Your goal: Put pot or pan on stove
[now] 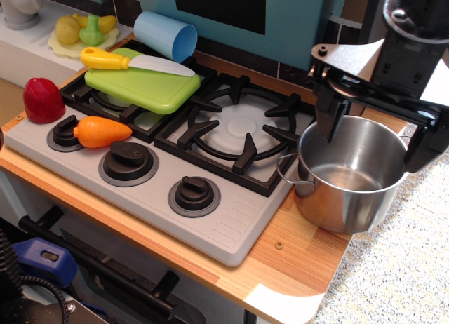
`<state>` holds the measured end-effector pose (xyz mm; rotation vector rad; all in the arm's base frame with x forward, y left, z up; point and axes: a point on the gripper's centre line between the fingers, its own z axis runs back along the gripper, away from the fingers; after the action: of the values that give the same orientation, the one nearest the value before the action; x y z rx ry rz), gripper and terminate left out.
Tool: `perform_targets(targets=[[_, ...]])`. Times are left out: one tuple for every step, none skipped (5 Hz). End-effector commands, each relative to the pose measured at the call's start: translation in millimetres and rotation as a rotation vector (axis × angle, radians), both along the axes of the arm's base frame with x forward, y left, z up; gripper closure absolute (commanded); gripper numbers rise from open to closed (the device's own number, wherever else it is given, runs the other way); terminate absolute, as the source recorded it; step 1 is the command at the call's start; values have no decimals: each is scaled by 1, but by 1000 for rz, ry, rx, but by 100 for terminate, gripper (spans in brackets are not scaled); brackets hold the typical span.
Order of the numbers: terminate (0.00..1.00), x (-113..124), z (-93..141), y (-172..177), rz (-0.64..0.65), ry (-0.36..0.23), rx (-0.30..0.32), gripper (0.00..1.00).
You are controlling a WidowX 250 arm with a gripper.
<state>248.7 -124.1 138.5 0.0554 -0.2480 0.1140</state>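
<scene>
The shiny steel pot point(351, 191) stands upright on the wooden counter point(295, 268), just right of the stove point(210, 226) and touching its right edge. It is empty and one wire loop handle points toward the stove. My gripper point(375, 138) hangs over the pot with its jaws spread wide. The left finger point(330, 120) is at the pot's back-left rim and the right finger point(422, 150) is at its right rim. I cannot tell whether they touch the pot. The right burner grate point(242, 127) is bare.
A green cutting board point(144, 85) with a yellow-handled toy knife point(133, 61) covers the left burner. A toy carrot point(102, 131) lies by the knobs and a red pepper point(43, 99) sits at the stove's left edge. A light-blue cup point(167, 35) lies on its side behind.
</scene>
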Motion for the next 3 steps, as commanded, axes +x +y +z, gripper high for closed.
perform_targets(targets=[[0, 0, 0, 0, 0, 0, 0, 0], [0, 20, -5, -8, -65, -54, 40, 0], [0, 22, -22, -7, -151, -100, 47, 0]])
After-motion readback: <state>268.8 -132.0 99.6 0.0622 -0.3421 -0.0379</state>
